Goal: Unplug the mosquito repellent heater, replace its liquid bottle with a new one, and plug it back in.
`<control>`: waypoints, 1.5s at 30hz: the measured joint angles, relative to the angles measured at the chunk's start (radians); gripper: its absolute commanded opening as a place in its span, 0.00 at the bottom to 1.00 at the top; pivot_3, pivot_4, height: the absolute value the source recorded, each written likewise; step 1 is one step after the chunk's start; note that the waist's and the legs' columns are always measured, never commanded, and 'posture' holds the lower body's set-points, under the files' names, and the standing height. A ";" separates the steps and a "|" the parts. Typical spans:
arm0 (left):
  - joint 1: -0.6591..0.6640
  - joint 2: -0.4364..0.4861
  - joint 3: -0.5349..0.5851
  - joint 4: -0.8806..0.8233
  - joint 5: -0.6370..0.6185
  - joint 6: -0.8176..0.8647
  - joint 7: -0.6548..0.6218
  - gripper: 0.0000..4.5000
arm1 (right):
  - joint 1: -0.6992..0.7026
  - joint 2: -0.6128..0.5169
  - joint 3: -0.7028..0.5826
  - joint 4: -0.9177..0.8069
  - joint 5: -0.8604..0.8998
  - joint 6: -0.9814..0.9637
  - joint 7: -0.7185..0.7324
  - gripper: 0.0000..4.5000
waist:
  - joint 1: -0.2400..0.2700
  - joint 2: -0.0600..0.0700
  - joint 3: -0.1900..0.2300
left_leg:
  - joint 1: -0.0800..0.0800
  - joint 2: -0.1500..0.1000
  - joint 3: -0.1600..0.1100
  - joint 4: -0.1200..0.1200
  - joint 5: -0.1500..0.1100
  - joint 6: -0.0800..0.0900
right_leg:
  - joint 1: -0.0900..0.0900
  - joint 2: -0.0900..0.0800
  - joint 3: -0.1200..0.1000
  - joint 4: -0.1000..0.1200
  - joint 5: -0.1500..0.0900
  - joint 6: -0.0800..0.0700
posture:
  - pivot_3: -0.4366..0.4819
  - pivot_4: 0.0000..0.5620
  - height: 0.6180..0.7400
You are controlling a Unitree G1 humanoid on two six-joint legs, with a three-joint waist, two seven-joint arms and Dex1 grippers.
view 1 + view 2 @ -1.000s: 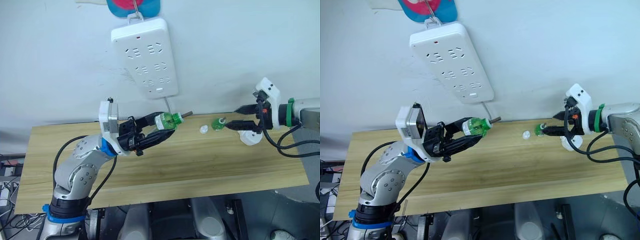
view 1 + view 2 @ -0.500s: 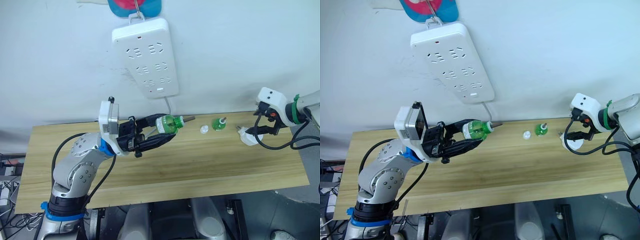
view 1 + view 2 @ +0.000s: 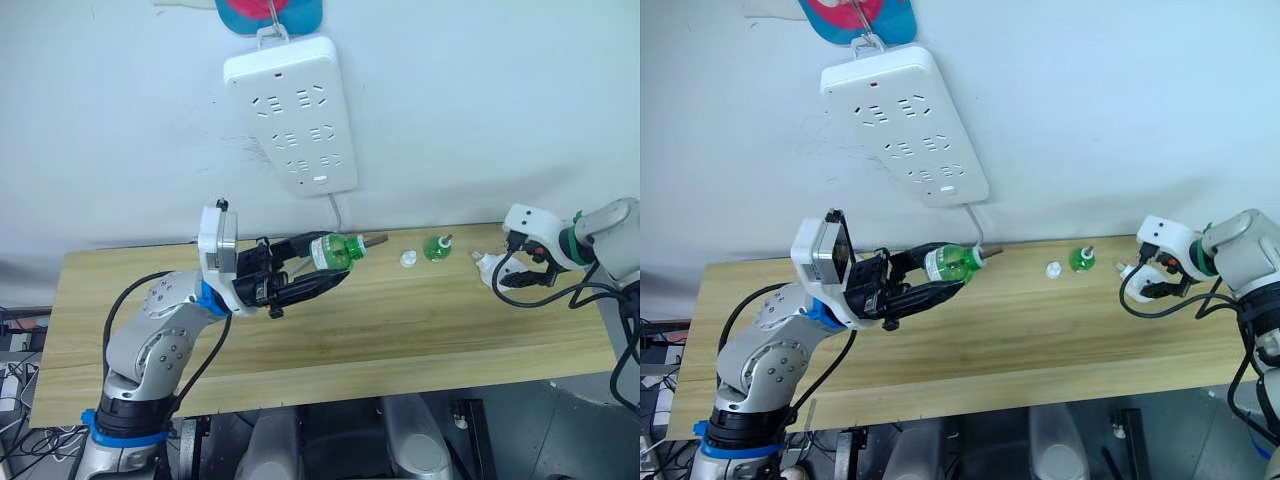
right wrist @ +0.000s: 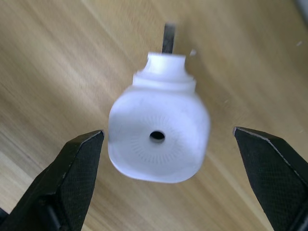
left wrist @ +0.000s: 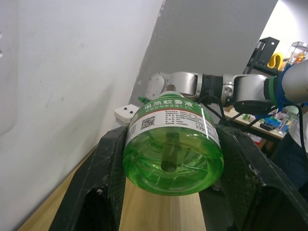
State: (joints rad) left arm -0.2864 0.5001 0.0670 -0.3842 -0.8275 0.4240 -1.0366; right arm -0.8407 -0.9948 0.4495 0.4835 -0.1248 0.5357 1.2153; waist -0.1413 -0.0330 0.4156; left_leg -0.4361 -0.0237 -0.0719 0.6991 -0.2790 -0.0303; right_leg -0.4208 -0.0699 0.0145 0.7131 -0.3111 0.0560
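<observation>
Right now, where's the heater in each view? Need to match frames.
Left eye view: mosquito repellent heater at the table's far right end, right of the small standing green bottle.
Right eye view: same spot.
Right wrist view: centre, on the wood between the open black fingers, untouched.
Left wrist view: cannot tell; the held bottle blocks much.
Shared landmark: the wooden tabletop.

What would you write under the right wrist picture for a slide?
The right hand, fingers open, poised over the white mosquito repellent heater lying on the wooden table.
</observation>
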 measured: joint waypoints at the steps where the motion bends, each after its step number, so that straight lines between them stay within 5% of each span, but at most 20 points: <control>1: 0.000 0.003 0.001 0.000 0.000 0.000 0.000 0.52 | 0.004 0.002 -0.001 0.001 -0.005 0.000 -0.001 1.00 | 0.000 0.000 0.000 | 0.000 0.000 0.000 0.000 0.000 0.000 | 0.000 0.000 0.000 0.000 0.000 0.000 | 0.22 0.64 1.00; 45: 0.038 0.005 0.018 -0.052 -0.028 0.000 0.045 0.52 | 0.004 0.144 -0.056 0.131 -0.092 -0.025 -0.104 1.00 | 0.003 0.000 0.000 | 0.000 0.000 0.000 0.000 0.000 0.000 | 0.000 0.000 0.000 0.001 0.000 0.000 | 0.27 0.65 1.00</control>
State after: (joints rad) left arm -0.2482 0.5048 0.0853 -0.4358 -0.8556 0.4244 -0.9915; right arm -0.8365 -0.8511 0.3936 0.6146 -0.2164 0.5107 1.1109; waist -0.1382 -0.0331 0.4156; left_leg -0.4356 -0.0237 -0.0716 0.6995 -0.2789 -0.0304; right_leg -0.4206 -0.0698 0.0148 0.7141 -0.3111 0.0560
